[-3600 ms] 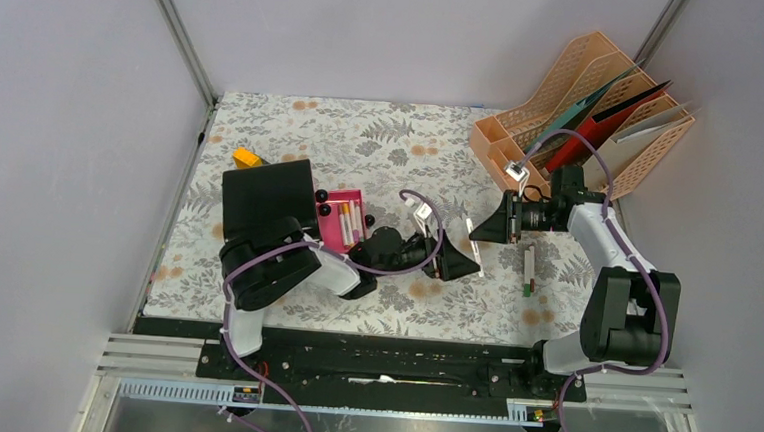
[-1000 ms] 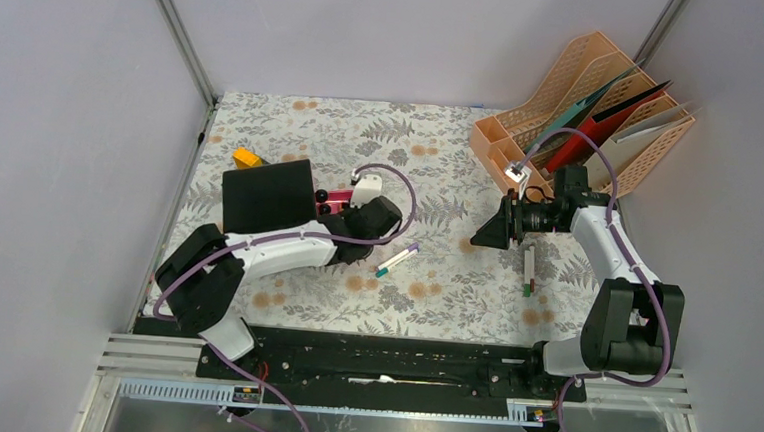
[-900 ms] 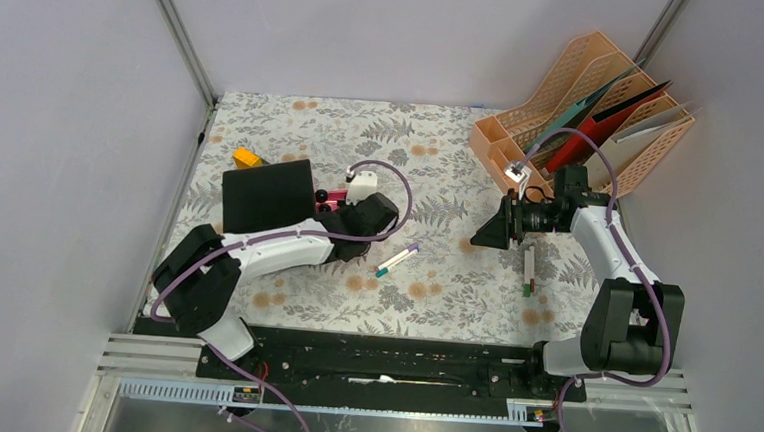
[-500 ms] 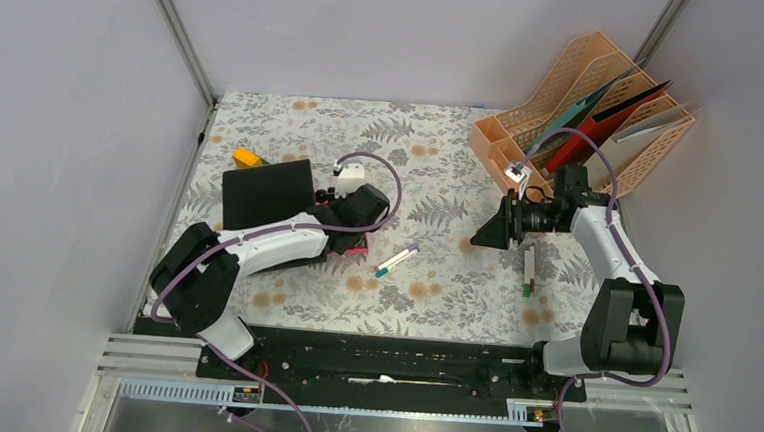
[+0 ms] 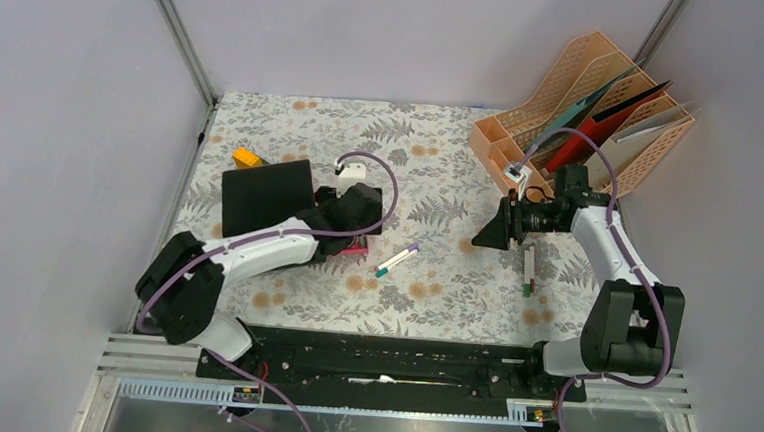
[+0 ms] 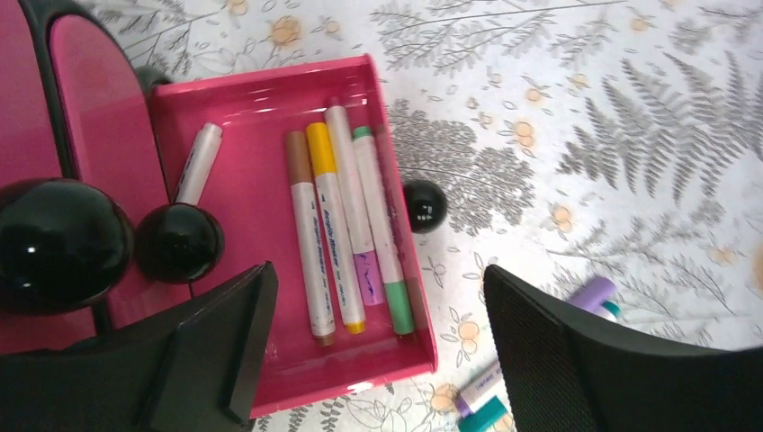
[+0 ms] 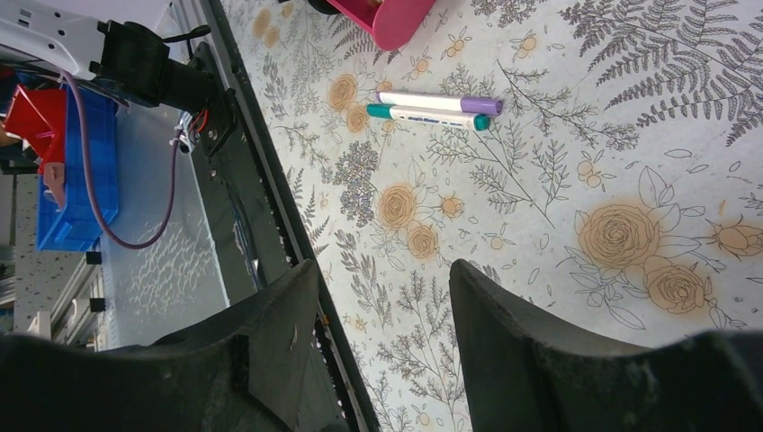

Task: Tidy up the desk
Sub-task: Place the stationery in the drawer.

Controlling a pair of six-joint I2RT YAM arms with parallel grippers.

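The desk (image 5: 432,154) is covered in pale fern-print cloth. A pink tray (image 6: 243,216) holds several markers (image 6: 346,225). My left gripper (image 6: 378,360) hangs open and empty over the tray's near end; from above it sits over the tray (image 5: 349,236). Two loose markers (image 5: 396,260), one purple-capped (image 7: 441,101) and one teal-capped (image 7: 427,115), lie on the cloth right of the tray. My right gripper (image 5: 479,232) is open and empty above the cloth, right of those markers; it also shows in the right wrist view (image 7: 387,306).
A black pad (image 5: 264,194) lies left of the tray, with a yellow object (image 5: 246,156) behind it. Black balls (image 6: 425,205) sit beside the tray. A pen (image 5: 528,268) lies under the right arm. An orange file rack (image 5: 585,108) stands back right. A black rail (image 5: 379,356) lines the near edge.
My left gripper has drawn back from the desk's middle to the left and now sits over the pink tray; two markers lie where it was. The right arm has not moved.
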